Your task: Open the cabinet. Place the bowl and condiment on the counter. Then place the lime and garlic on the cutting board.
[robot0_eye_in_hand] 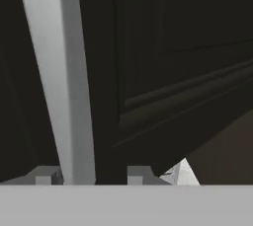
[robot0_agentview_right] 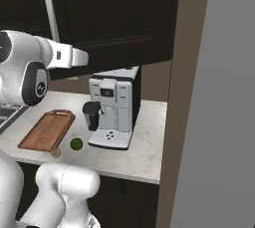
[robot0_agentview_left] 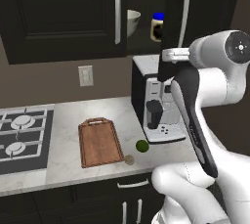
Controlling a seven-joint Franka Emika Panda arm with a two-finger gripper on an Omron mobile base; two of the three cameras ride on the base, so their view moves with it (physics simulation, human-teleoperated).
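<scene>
While the fingers (robot0_eye_in_hand: 86, 175) straddle the cabinet door's handle (robot0_eye_in_hand: 59, 77), whether clenched on it I cannot tell, the cabinet stands partly open.

Near on the worktop (robot0_agentview_left: 68, 115), garlic (robot0_agentview_left: 129, 159) and lime (robot0_agentview_left: 142, 145) lie just beside the bare cutting board (robot0_agentview_left: 99, 142); beyond, up through the door gap, bowl (robot0_agentview_left: 132, 21) and condiment (robot0_agentview_left: 157, 26) sit shelved, needing the door wider.

The hand (robot0_eye_in_hand: 89, 175) straddles the pale handle (robot0_eye_in_hand: 59, 72) of the dark cabinet door (robot0_eye_in_hand: 173, 47) (fingertips on either side of it).
</scene>
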